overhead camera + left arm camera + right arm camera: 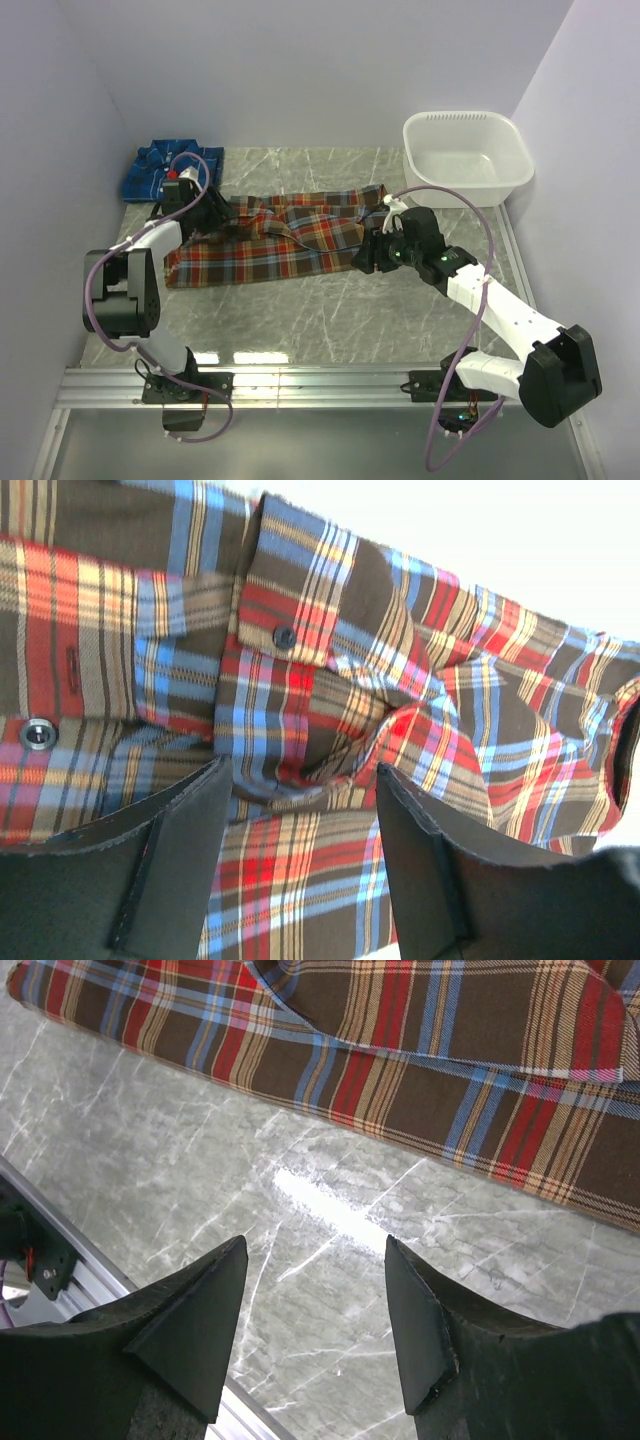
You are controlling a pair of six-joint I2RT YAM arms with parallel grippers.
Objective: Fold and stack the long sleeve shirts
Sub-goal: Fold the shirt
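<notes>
The left gripper [302, 772] hangs spread over the rumpled red-orange plaid flannel shirt [285, 240], the right gripper [315, 1248] spread above the glossy, veined grey tabletop [330, 310].

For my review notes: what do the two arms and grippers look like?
The left arm and right arm: white links, black joint housings, each trailed by a looping mauve cable. The left gripper and right gripper each have two black, wedge-shaped fingers.

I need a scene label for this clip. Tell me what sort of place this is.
Probably a robot lab test cell: plain white walls box in a marble-look tabletop, and a left arm and right arm are bolted to an aluminium rail at its near edge.
</notes>
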